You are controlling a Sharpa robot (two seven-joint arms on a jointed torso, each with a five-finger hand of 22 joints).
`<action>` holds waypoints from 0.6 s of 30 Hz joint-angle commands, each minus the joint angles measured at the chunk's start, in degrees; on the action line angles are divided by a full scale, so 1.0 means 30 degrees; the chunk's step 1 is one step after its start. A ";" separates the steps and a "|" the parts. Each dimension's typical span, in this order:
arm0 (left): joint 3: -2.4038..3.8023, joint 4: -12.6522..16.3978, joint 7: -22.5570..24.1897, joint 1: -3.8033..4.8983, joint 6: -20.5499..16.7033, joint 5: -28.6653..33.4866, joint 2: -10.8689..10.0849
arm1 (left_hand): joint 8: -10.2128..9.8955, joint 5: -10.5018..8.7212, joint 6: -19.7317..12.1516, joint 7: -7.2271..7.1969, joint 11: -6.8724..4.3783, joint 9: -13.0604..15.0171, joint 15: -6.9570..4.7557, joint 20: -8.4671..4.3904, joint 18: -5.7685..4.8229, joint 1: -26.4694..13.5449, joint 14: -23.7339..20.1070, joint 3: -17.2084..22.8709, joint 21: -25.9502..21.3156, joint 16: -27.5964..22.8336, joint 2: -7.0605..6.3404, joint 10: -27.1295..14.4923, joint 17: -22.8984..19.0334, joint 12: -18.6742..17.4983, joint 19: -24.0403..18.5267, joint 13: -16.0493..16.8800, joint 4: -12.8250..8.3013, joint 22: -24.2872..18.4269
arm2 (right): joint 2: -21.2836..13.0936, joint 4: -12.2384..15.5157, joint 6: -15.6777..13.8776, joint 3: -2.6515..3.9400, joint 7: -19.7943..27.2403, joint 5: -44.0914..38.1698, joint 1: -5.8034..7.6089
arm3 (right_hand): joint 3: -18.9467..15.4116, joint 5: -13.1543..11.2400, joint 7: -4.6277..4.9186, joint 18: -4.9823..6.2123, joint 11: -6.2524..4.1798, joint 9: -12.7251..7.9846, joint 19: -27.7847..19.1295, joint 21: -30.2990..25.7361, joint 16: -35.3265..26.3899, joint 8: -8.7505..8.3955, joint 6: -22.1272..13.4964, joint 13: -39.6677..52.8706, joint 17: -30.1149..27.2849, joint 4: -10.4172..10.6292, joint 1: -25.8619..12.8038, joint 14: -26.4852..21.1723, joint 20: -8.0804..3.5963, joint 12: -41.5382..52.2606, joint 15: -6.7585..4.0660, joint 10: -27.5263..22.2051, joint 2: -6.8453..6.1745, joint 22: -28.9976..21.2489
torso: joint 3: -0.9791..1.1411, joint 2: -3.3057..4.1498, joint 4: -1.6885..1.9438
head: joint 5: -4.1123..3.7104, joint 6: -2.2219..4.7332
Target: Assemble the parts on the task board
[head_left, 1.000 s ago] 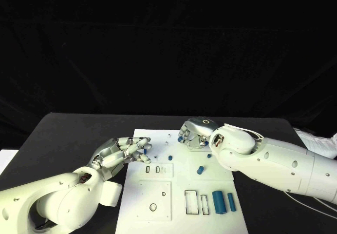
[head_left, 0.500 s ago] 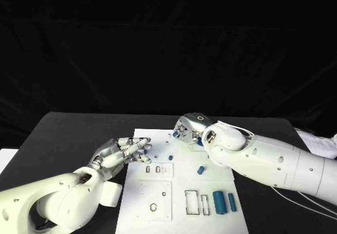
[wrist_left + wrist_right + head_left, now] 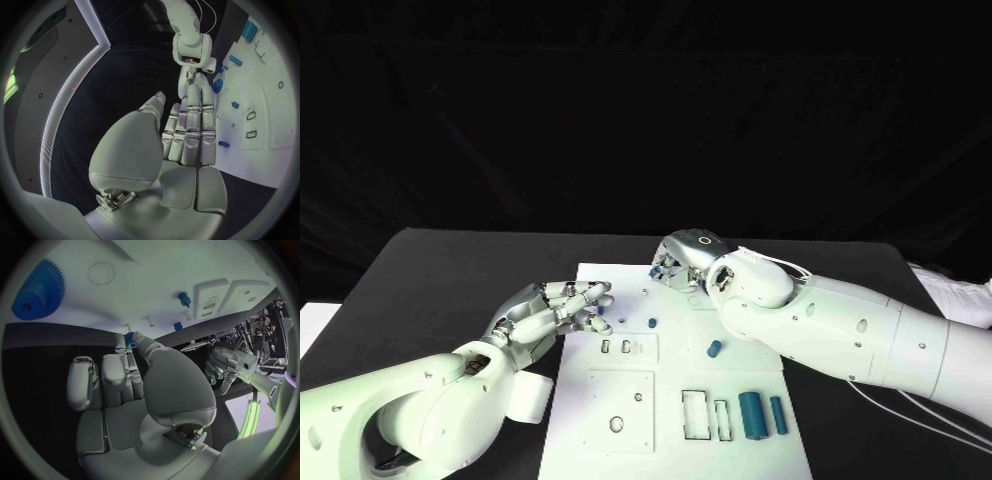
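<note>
The white task board [image 3: 678,385] lies in the middle of the table. My right hand [image 3: 679,262] hovers over its far edge and pinches a small blue part [image 3: 656,272], which sits between thumb and fingertip [image 3: 130,338] in the right wrist view. A blue gear [image 3: 37,290] lies on the board under that hand's wrist. My left hand [image 3: 557,312] is at the board's left edge, fingers stretched out [image 3: 190,125] and holding nothing. A small blue piece [image 3: 223,144] lies beside them. On the board lie a blue peg [image 3: 652,323], a short blue piece [image 3: 714,348] and two long blue bars [image 3: 762,414].
Rectangular slots [image 3: 695,413] and a round hole [image 3: 615,425] are cut into the near half of the board. Two small slots [image 3: 615,347] lie close to the left hand. The right forearm [image 3: 848,335] covers the board's right side. Black table [image 3: 437,290] surrounds the board.
The right hand has moved left and farther back along the board's far edge, carrying the small blue part. The left hand has stayed where it was.
</note>
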 commanded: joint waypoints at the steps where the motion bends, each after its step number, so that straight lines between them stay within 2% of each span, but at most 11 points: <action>1: 0.0015 0.0056 0.0054 0.0023 0.0380 0.0032 0.0037 | -0.0056 -0.0129 0.0059 0.0066 0.0083 -0.0002 -0.0034 -0.0024 0.0148 -0.0160 -0.0111 -0.0046 0.0121 -0.0077 -0.0042 0.0062 0.0020 -0.0077 -0.0126 0.0018 -0.0107 0.0032 | 0.0216 -0.0184 0.0498 0.0007 -0.0284 -0.0428 0.0009 | 0.0026 0.0076 -0.0106 -0.0281 0.0060 0.0507 0.0152 0.0066 0.0105 0.0101 0.0164 -0.0020 0.0029 0.0173 -0.0078 0.0412 0.0005 -0.0038 -0.0115 -0.0002 -0.0116 0.0027 | -0.0002 0.0020 0.0006 | 0.0031 -0.0027; 6: 0.0015 0.0077 0.0037 0.0023 0.0387 0.0032 0.0037 | -0.0056 -0.0129 0.0059 0.0066 0.0083 -0.0002 -0.0034 -0.0024 0.0148 -0.0160 -0.0111 -0.0046 0.0121 -0.0077 -0.0042 0.0062 0.0020 -0.0077 -0.0126 0.0018 -0.0107 0.0032 | 0.0513 -0.0511 0.0720 0.0000 -0.0288 -0.0443 0.0009 | 0.0018 0.0061 -0.0100 -0.0282 0.0067 0.0510 0.0152 0.0072 0.0128 0.0081 0.0148 -0.0023 0.0045 0.0212 -0.0093 0.0408 0.0010 -0.0042 -0.0110 -0.0023 -0.0144 0.0036 | -0.0030 0.0025 0.0019 | 0.0032 -0.0047; 18: 0.0015 0.0158 -0.0048 0.0024 0.0456 0.0032 0.0060 | -0.0079 -0.0127 0.0060 0.0071 0.0088 -0.0001 -0.0027 -0.0016 0.0151 -0.0140 -0.0158 -0.0041 0.0123 -0.0116 -0.0029 0.0061 0.0063 -0.0104 -0.0182 0.0022 -0.0138 0.0042 | 0.1024 -0.1117 0.1360 -0.0039 -0.0611 -0.0507 0.0009 | -0.0018 0.0038 -0.0057 -0.0281 0.0105 0.0518 0.0134 0.0084 0.0129 -0.0006 0.0060 -0.0035 -0.0040 0.0380 -0.0152 0.0364 0.0035 -0.0055 -0.0079 -0.0135 -0.0254 0.0047 | -0.0048 0.0042 0.0021 | -0.0016 -0.0094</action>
